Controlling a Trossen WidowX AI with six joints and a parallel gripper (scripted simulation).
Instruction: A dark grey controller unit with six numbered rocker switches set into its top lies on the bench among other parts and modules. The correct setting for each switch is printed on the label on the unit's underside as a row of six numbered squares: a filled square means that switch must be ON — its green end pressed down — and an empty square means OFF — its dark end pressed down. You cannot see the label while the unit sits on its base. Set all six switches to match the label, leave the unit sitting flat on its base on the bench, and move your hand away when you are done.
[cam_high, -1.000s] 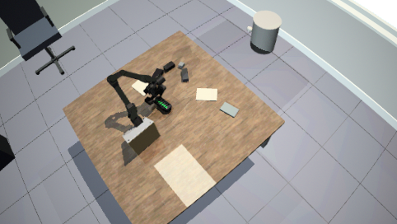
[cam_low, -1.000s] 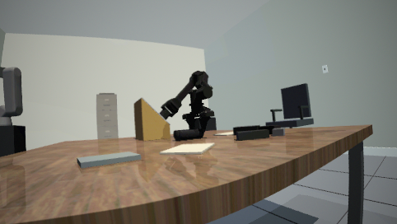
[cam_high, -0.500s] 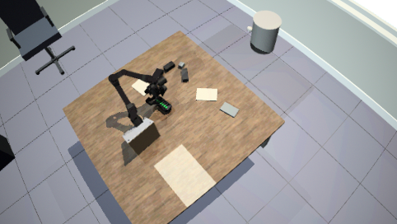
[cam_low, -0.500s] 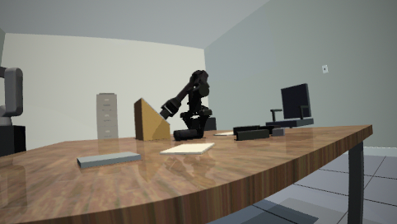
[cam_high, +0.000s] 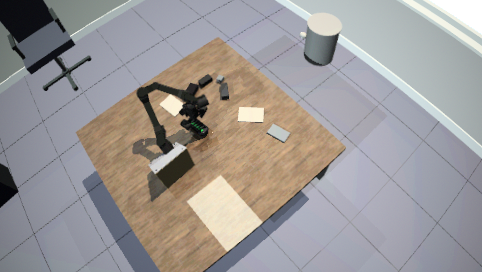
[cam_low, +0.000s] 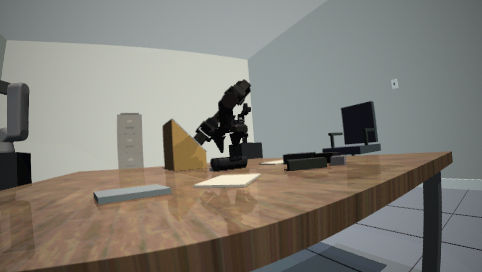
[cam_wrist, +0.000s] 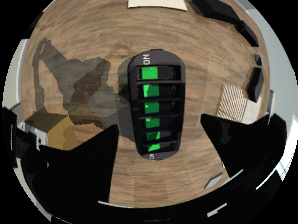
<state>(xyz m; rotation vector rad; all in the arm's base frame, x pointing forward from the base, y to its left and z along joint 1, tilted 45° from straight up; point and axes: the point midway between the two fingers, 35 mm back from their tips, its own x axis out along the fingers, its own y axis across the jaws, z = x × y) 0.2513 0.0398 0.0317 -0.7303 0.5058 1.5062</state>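
Observation:
The dark grey controller unit (cam_high: 200, 131) (cam_low: 229, 163) (cam_wrist: 133, 111) lies on the bench with its rocker switches facing up. In the wrist view every rocker shows a green end on the left and a dark end on the right; which ends are pressed down is hard to tell. "ON" is printed near its top end. The label on its underside is hidden. My gripper (cam_high: 194, 117) (cam_wrist: 161, 123) is open and empty above the unit, with one finger out to each side of it in the wrist view. The exterior view shows the arm just above the unit.
A wedge-shaped tan box (cam_high: 176, 169) (cam_low: 187, 150) (cam_wrist: 59, 128) stands near the arm's base. Dark modules (cam_high: 224, 92) (cam_low: 307, 163) (cam_wrist: 255, 84), a small grey block (cam_high: 220, 79) (cam_low: 338, 160), pale cards (cam_high: 251, 115) (cam_low: 228, 180) and a flat grey plate (cam_high: 278, 133) (cam_low: 132, 194) lie around. A large sheet (cam_high: 224, 212) lies near one edge.

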